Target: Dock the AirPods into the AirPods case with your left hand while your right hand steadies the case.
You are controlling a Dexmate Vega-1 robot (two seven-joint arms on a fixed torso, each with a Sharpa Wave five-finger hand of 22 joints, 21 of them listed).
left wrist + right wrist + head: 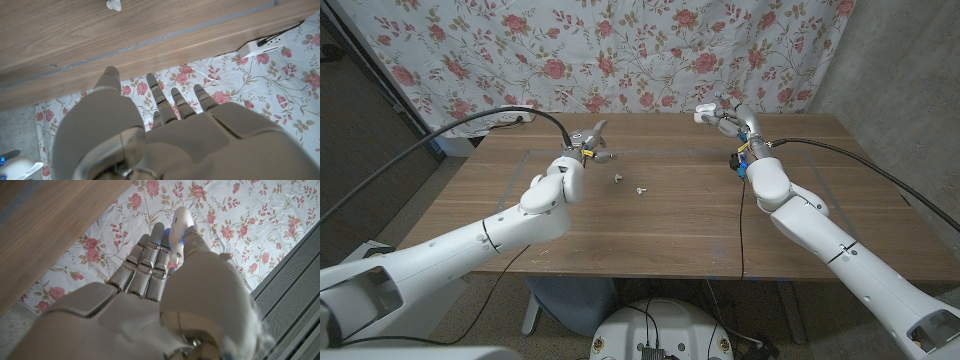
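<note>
Two AirPods on table, one case in right hand.

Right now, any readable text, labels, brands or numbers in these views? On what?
None readable.
AirPods case in the right robot hand: no legible marking.
Earbuds on the wooden table: too small to read.
Floral cloth: pattern only, no words.

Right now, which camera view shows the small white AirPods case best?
The head view: the small white AirPods case sits in the right hand, lifted near the table's far edge. The right wrist view catches just its rounded edge past the fingers.
</note>
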